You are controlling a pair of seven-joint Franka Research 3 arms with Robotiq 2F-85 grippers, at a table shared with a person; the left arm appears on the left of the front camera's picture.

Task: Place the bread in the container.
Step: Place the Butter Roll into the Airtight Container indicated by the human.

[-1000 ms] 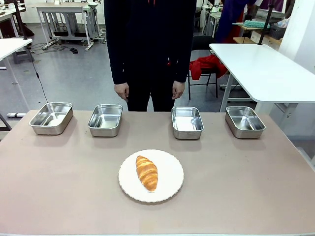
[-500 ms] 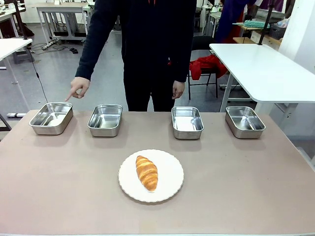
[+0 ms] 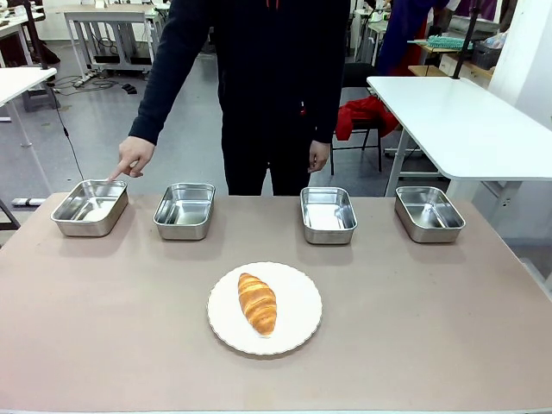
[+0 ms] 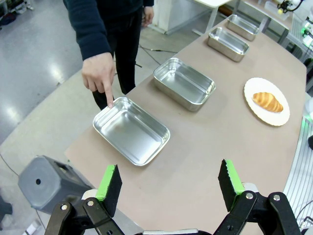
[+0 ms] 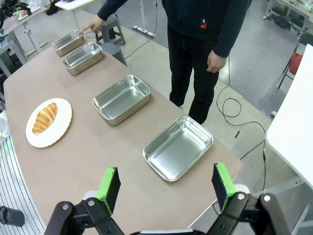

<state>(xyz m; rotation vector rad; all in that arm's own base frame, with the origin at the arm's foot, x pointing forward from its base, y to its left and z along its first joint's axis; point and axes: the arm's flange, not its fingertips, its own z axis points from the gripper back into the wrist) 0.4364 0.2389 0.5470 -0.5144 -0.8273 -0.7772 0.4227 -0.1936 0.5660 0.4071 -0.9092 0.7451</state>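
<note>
The bread is a golden-brown croissant lying on a white scalloped plate at the table's middle front; it also appears as the bread and the bread. Several steel pans stand in a row along the far edge. The person's hand points a finger at the far rim of the leftmost container, seen close as the container. My left gripper hangs open above the table's left end, near that pan. My right gripper hangs open above the right end, nothing between its fingers.
Other pans: second from left, right of centre, far right. The person stands at the far edge, other hand hanging down. A grey stool sits on the floor off the left end. A white table stands behind, right.
The person's arm swung out from their side to the leftmost pan, and the pointing finger has come down to its rim. Bread, plate and pans have not moved.
</note>
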